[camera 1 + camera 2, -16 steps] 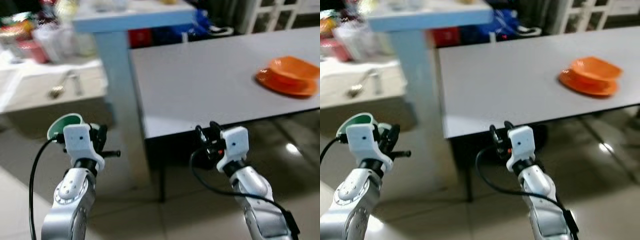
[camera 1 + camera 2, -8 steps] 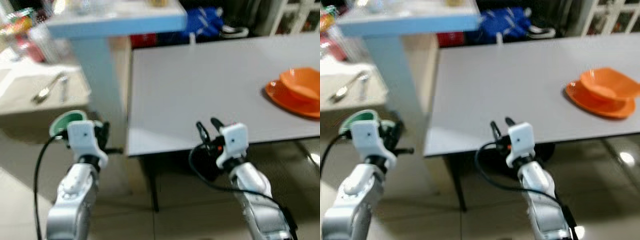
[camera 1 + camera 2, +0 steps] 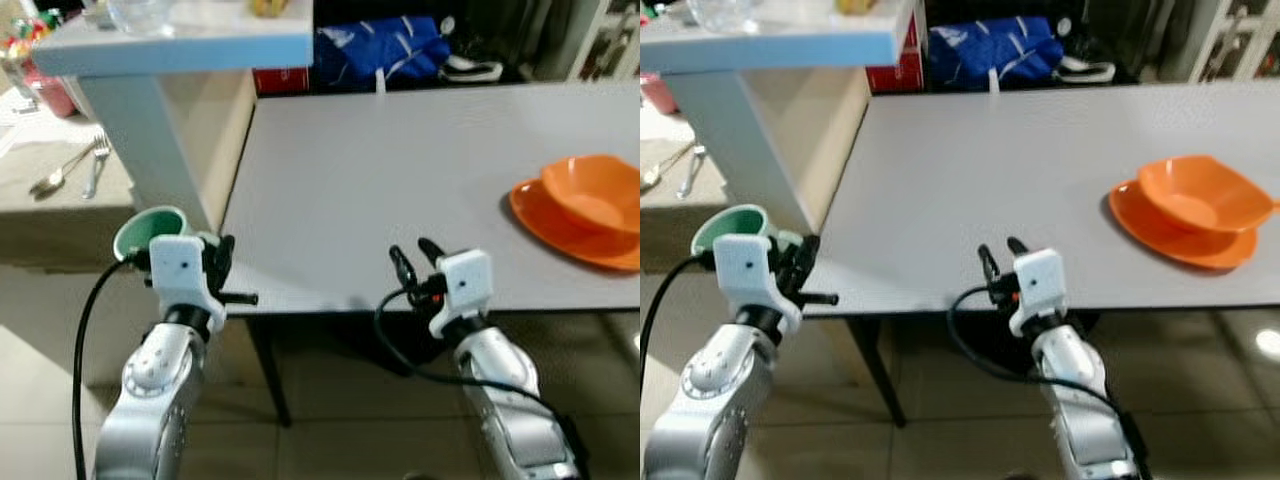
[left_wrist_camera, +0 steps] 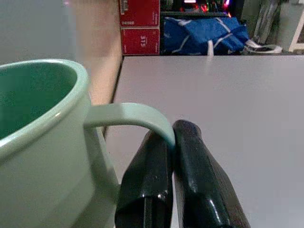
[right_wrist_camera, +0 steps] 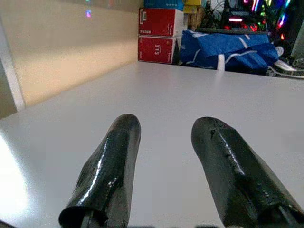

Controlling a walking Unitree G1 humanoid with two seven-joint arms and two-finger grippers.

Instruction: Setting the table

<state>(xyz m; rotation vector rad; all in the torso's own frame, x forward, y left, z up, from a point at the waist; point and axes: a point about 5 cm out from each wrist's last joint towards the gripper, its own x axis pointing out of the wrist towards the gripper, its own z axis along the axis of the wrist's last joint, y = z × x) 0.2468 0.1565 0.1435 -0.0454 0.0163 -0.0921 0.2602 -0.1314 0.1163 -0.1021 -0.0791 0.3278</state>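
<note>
Gripping green mug handle, left hand

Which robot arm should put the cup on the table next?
The left one, probably. Its left gripper is already shut on the green mug by the handle, right beside the grey table's near corner. The right gripper is open and holds nothing.

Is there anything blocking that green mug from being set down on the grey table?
Nothing visible does. The left gripper holds the green mug by its handle just off the grey table corner. The tabletop ahead is bare; the orange bowl on its plate sits far right.
</note>
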